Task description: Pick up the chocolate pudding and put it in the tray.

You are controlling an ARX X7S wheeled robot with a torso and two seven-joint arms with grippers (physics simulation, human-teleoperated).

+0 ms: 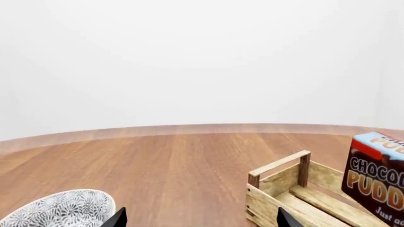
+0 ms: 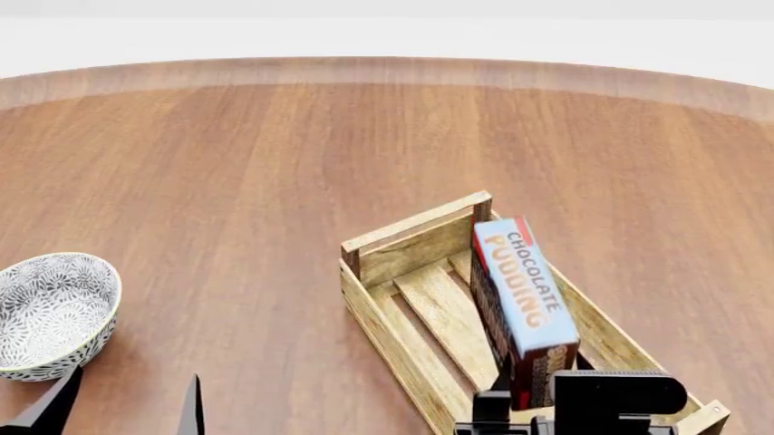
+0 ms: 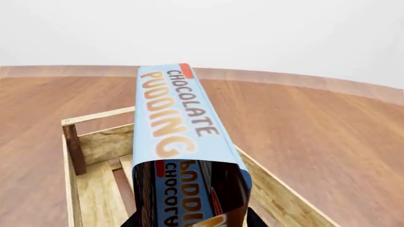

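Observation:
The chocolate pudding (image 2: 520, 290) is a brown carton with a light blue lettered face. It lies lengthwise along the right side of the tray (image 2: 411, 225), a light-wood slatted crate. My right gripper (image 2: 532, 394) is shut on the carton's near end, with a dark finger (image 3: 256, 218) on each side. The right wrist view shows the chocolate pudding (image 3: 177, 118) stretching away over the tray (image 3: 94, 116); I cannot tell whether it touches the slats. My left gripper (image 2: 121, 408) is open and holds nothing, at the table's near left. The left wrist view catches the gripper (image 1: 202, 220), the tray (image 1: 277, 165) and the carton (image 1: 379, 175).
A round grey-white patterned bowl (image 2: 49, 313) stands at the near left, just beyond my left fingertips, and also shows in the left wrist view (image 1: 63, 208). The round wooden table (image 2: 242, 163) stretches away to its curved far edge.

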